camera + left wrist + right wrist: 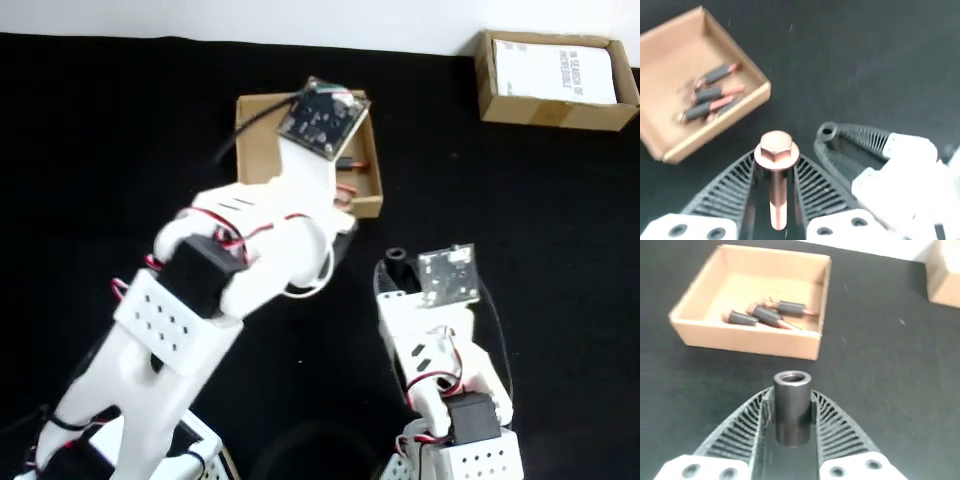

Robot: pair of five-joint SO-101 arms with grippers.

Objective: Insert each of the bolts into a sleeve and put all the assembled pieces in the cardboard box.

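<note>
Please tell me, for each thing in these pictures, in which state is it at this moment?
left gripper: shut on the bolt.
bolt: held, not yet in a sleeve.
right gripper: shut on the sleeve.
sleeve: held, its hole empty.
cardboard box: open, with several assembled pieces inside.
assembled pieces: lying on the box floor.

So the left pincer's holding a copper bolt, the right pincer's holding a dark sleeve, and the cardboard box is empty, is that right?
Not quite: the cardboard box is not empty. The right wrist view shows several assembled pieces lying inside it. The rest holds: the left pincer grips a copper bolt, and the right pincer grips a dark sleeve.
</note>
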